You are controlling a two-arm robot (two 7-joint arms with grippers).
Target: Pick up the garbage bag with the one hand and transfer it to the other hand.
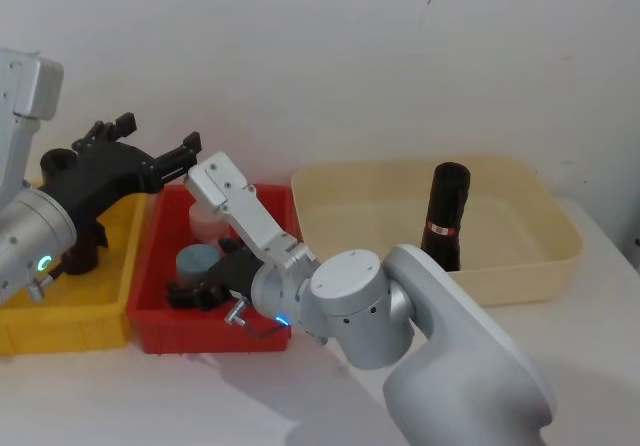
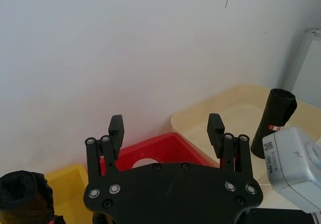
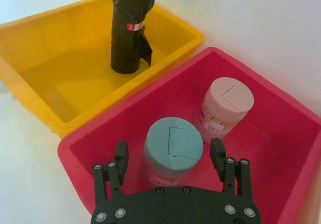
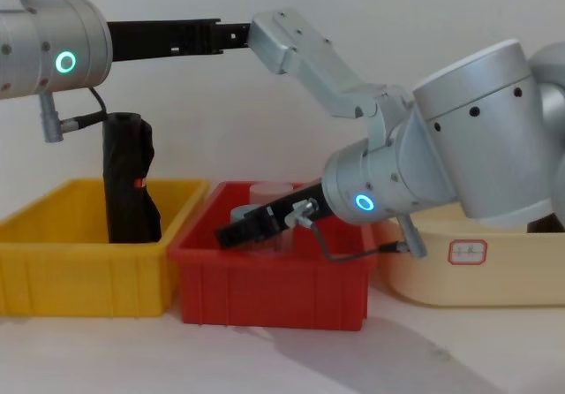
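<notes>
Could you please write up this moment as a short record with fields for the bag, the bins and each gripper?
garbage bag: upright in the cream bin, held by neither gripper
left gripper: green wrist ring, open, raised above the yellow and red bins, holding nothing
right gripper: blue wrist ring, open, low over the red bin, fingers either side of the blue-lidded jar
red bin contents: blue-lidded jar and pink-lidded jar
yellow bin: second, lumpier black roll, upright
</notes>
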